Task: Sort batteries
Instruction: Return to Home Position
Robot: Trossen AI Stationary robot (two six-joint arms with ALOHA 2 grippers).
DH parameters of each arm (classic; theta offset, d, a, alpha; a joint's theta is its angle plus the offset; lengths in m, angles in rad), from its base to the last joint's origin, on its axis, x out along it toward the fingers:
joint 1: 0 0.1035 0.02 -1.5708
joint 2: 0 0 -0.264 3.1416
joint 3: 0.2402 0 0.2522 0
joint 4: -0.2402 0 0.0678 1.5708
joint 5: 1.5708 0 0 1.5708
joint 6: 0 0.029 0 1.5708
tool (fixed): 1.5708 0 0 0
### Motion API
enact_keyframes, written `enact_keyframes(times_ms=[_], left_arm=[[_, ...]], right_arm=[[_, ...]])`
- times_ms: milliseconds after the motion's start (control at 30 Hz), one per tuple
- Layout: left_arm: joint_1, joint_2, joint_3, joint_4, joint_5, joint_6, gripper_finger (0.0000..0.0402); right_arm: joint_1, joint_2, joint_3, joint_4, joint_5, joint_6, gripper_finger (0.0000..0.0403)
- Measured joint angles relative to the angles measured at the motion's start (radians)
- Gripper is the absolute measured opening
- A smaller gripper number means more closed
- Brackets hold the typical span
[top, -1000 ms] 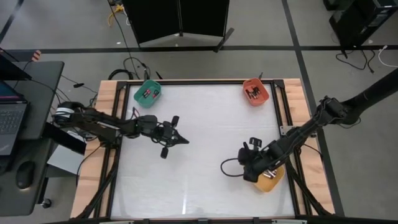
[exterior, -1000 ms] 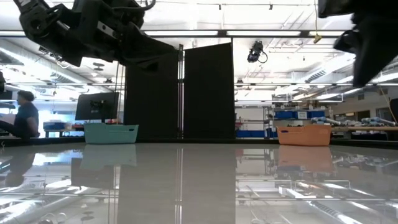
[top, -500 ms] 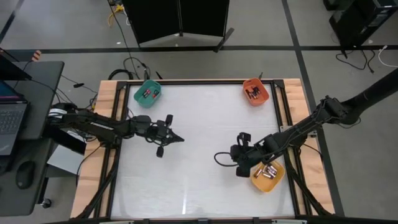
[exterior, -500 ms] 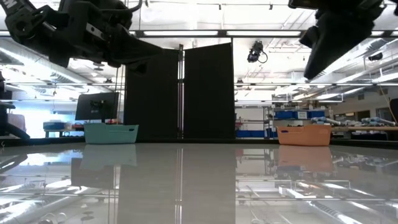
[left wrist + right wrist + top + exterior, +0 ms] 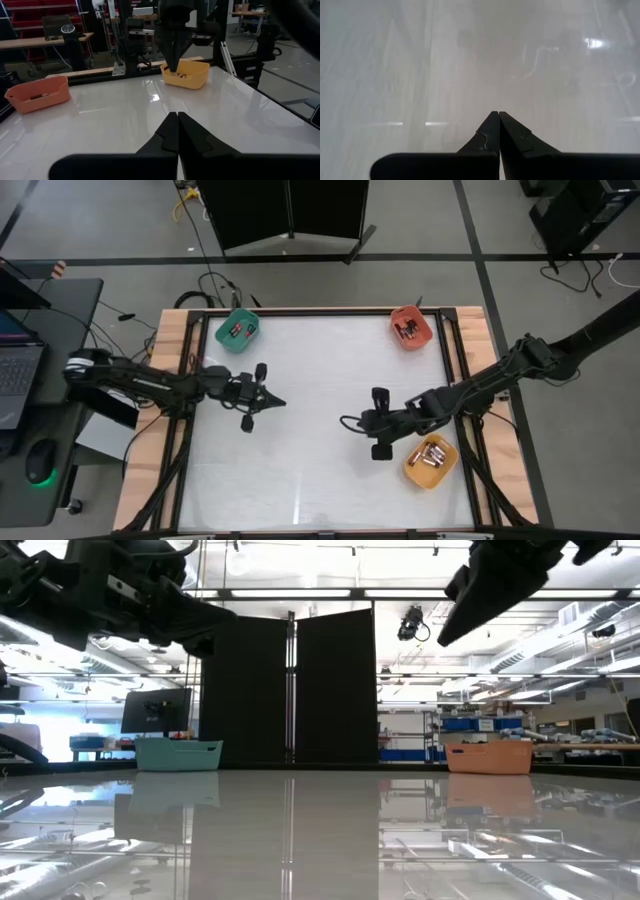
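Above the worktop, both arms hang clear of the surface. The left hand, fingers pressed together on nothing, points toward the centre. The right hand, likewise closed and empty, hovers near the yellow bin. The batteries lie in the yellow, green and orange bins; none shows loose. Homing is best done by lifting first, then retracting, so the right arm clears the yellow bin.
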Motion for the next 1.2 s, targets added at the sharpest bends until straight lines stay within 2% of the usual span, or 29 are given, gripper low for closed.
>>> enact_keyframes(times_ms=[333, 533, 767, 933, 1200], left_arm=[[0.000, -0.044, -0.044, 0.001, -0.033, -0.003, 0.0004], [0.000, -0.045, -0.046, -0.001, -0.032, -0.003, 0.0004], [0.000, -0.049, -0.046, -0.004, -0.032, -0.002, 0.0004], [0.000, -0.048, -0.058, -0.009, -0.032, -0.001, 0.0004], [0.000, -0.084, -0.126, 0.064, -0.033, -0.008, 0.0004]], right_arm=[[-0.058, 0.000, -0.094, 0.210, 0.005, -0.115, 0.0007], [-0.096, 0.000, -0.174, 0.403, -0.064, -0.188, 0.0007], [-0.110, 0.000, -0.279, 0.645, -0.074, -0.303, 0.0007], [-0.115, 0.000, -0.346, 0.748, -0.083, -0.311, 0.0007], [-0.151, -0.034, -0.439, 0.908, -0.159, -0.318, 0.0007]])
